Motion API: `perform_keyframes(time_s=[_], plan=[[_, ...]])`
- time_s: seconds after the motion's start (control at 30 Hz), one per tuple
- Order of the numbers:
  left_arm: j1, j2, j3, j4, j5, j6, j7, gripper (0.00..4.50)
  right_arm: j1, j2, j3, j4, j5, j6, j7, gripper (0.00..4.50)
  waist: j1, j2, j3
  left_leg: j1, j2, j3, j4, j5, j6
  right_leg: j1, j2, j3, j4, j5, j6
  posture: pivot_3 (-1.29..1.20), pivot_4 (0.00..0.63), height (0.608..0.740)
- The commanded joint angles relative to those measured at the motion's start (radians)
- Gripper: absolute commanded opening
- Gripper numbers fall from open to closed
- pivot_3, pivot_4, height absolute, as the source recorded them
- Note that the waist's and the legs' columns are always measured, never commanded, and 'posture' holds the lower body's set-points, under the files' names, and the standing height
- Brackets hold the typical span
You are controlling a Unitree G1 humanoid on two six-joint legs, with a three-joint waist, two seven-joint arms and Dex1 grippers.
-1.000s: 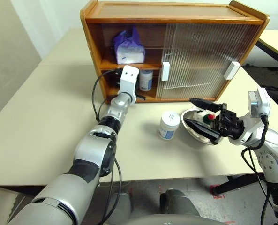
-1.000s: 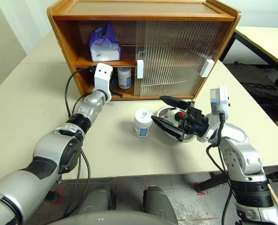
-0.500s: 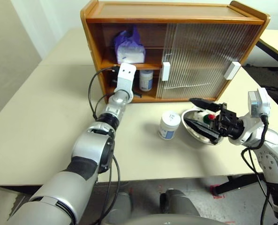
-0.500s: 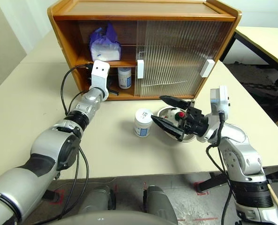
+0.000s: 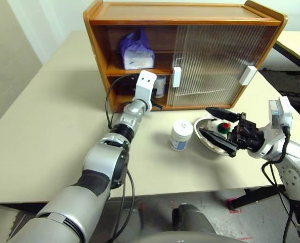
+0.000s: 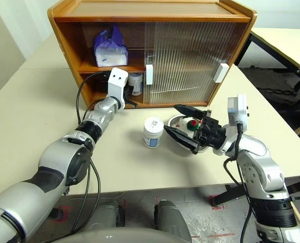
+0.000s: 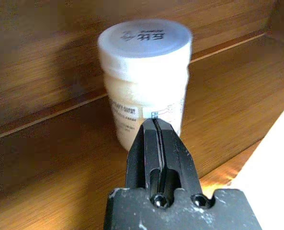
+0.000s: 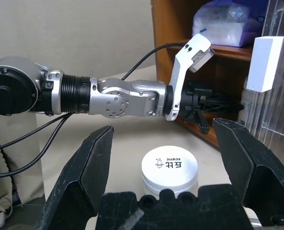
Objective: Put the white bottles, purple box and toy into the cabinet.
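Left wrist view shows the left gripper (image 7: 157, 139) closed, apparently nudging a round white plastic bottle (image 7: 144, 79) into the orange-brown wooden cabinet (image 5: 185, 12); next, the wide-open right gripper (image 5: 216, 126) takes the second bottle (image 5: 181, 134).

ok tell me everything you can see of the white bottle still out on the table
The white bottle is a short round jar that looks like white plastic, with a flat white screw lid printed with a small logo and dark lettering, and a blue-printed label on its side. It stands upright, lid on, on the beige table, in front of the cabinet, apart from it. The steel bowl lies close beside it. Nothing grips it: the right gripper hangs near it with jaws wide open.
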Motion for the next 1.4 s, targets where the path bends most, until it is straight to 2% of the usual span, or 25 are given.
perform_keyframes(time_s=[0.03,0.2,0.37,0.47,0.57,0.73,0.83,0.93,1.1,1.27,1.4], plan=[[0.008,0.006,0.006,-0.003,-0.005,-0.017,-0.028,0.03,-0.013,0.005,0.002,0.0,0.003,-0.008,0.003,4.5,-0.003,0.0,0.0,0.0,0.0,0.0,0.0,0.0,0.0,0.0,0.0,0.0,0.0,0.0,0.0,0.05,0.0,0.74],[0.086,0.038,0.012,-0.079,-0.031,-0.032,-0.112,0.03,-0.025,0.012,0.006,0.011,0.001,-0.009,0.007,4.5,-0.005,0.0,0.0,0.001,0.0,0.0,0.0,0.0,0.0,0.0,0.0,0.0,0.001,0.0,0.0,0.07,0.0,0.74],[0.299,0.113,-0.004,-0.372,-0.087,-0.025,-0.293,0.03,-0.027,0.01,-0.003,0.024,0.001,-0.011,0.016,4.5,-0.004,0.001,-0.001,0.001,0.001,0.0,0.0,0.0,0.0,0.0,0.0,0.001,0.002,0.0,0.0,0.07,0.0,0.74],[0.446,0.194,-0.028,-0.585,-0.131,0.016,-0.446,0.03,-0.029,0.005,-0.012,0.039,0.002,-0.014,0.024,4.5,-0.003,0.001,-0.001,0.001,0.005,0.0,0.0,0.0,0.0,0.0,-0.001,0.001,0.002,0.0,-0.001,0.07,0.0,0.74],[0.542,0.273,-0.044,-0.715,-0.172,0.049,-0.575,0.03,-0.032,0.003,-0.021,0.05,0.007,-0.015,0.028,4.5,-0.003,0.001,-0.001,0.002,0.005,0.001,0.0,0.0,0.0,0.0,-0.001,0.001,0.002,0.0,-0.001,0.07,0.0,0.74],[0.638,0.394,-0.102,-0.822,-0.215,0.046,-0.83,0.03,-0.027,-0.002,-0.034,0.061,0.011,-0.016,0.042,4.5,-0.002,0.001,-0.001,0.003,0.006,0.001,0.0,0.0,0.0,0.002,-0.002,0.001,0.002,-0.001,-0.002,0.07,0.0,0.74],[0.655,0.395,-0.148,-0.86,-0.224,0.041,-0.905,0.03,-0.026,-0.006,-0.039,0.065,0.009,-0.016,0.049,4.5,-0.001,0.002,-0.001,0.005,0.005,0.002,0.0,0.0,0.001,0.003,-0.003,0.001,0.002,-0.002,-0.001,0.07,0.0,0.74],[0.65,0.36,-0.186,-0.871,-0.222,0.037,-0.927,0.58,-0.025,-0.01,-0.045,0.067,0.007,-0.015,0.054,4.5,-0.002,0.002,-0.001,0.005,0.004,0.002,0.0,0.001,0.001,0.004,-0.004,0.001,0.001,-0.003,-0.001,0.06,0.0,0.74],[0.626,0.284,-0.249,-0.86,-0.217,0.068,-0.949,2.54,-0.011,-0.014,-0.053,0.048,0.007,-0.012,0.047,4.5,-0.005,0.002,-0.001,0.006,0.004,0.002,0.0,0.001,0.001,0.004,-0.003,0.002,0.002,-0.003,0.0,0.04,0.0,0.74],[0.586,0.249,-0.298,-0.804,-0.172,0.081,-0.931,4.48,0.003,-0.017,-0.056,0.03,0.007,-0.011,0.038,4.5,-0.01,0.002,-0.001,0.008,0.005,0.002,0.0,0.001,0.002,0.005,0.0,0.004,0.002,-0.005,0.003,0.03,0.0,0.74],[0.54,0.211,-0.314,-0.758,-0.153,0.109,-0.894,4.48,0.01,-0.016,-0.057,0.02,0.006,-0.011,0.029,4.5,-0.019,0.003,-0.001,0.01,0.004,0.002,0.0,0.001,0.002,0.007,0.0,0.005,0.002,-0.004,0.004,0.03,0.0,0.74]])
